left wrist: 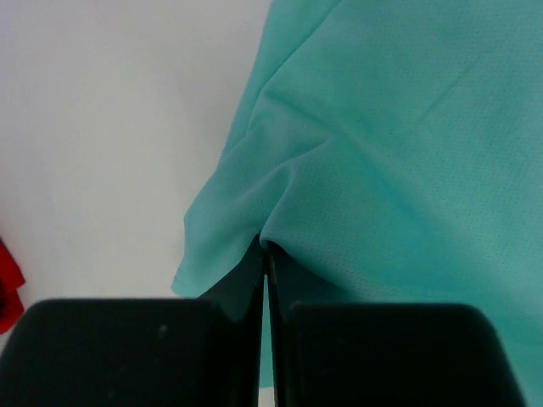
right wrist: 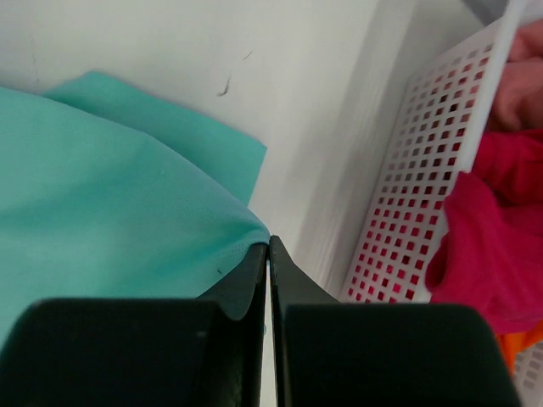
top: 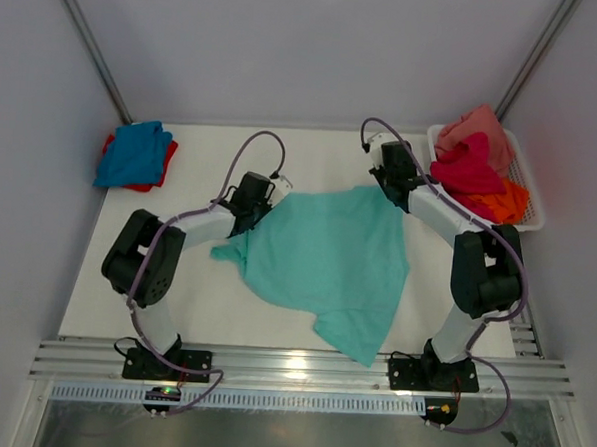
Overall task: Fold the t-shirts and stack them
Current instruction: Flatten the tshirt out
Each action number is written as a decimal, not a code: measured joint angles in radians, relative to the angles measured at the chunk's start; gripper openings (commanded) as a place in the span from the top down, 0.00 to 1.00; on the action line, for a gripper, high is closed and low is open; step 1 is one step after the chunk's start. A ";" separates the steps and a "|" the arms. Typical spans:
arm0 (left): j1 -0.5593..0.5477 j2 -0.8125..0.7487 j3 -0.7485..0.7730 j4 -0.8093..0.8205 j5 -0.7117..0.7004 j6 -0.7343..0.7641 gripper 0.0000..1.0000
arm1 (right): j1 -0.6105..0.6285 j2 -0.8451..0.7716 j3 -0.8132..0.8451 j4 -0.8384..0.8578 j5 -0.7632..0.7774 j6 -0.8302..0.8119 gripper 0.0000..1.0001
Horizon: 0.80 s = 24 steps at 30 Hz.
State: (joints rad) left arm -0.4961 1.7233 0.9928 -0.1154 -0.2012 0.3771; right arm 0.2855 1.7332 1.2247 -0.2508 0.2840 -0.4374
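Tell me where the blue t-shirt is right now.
In the top view, the blue t-shirt lies at the table's far left corner, on top of the red t-shirt, apart from the mint-teal t-shirt.

Bright, even light with soft shadows, glare on the front rail (top: 296, 362), near jaws blurred.

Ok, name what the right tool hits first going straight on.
Beyond the teal shirt the right tool pinches, probably bare table, just left of the basket; depth is unclear.
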 measured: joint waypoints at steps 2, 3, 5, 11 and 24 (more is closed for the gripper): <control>0.002 0.077 0.056 0.061 -0.071 -0.002 1.00 | 0.000 0.019 0.029 0.038 0.027 0.000 0.97; 0.003 0.104 0.079 0.081 -0.099 -0.003 1.00 | 0.000 0.024 0.038 0.056 0.040 0.000 0.97; 0.006 0.153 0.122 0.123 -0.153 -0.004 1.00 | 0.000 0.031 0.053 0.089 0.070 -0.002 0.97; 0.019 0.272 0.252 0.219 -0.300 -0.005 1.00 | -0.001 0.103 0.094 0.221 0.175 -0.026 0.97; 0.054 0.364 0.391 0.203 -0.327 -0.110 0.01 | 0.007 0.149 0.081 0.521 0.356 -0.087 0.01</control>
State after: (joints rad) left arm -0.4423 2.0869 1.3834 0.0879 -0.5278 0.2672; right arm 0.2928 1.8820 1.3056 0.2703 0.6403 -0.5243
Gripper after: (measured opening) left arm 0.989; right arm 0.991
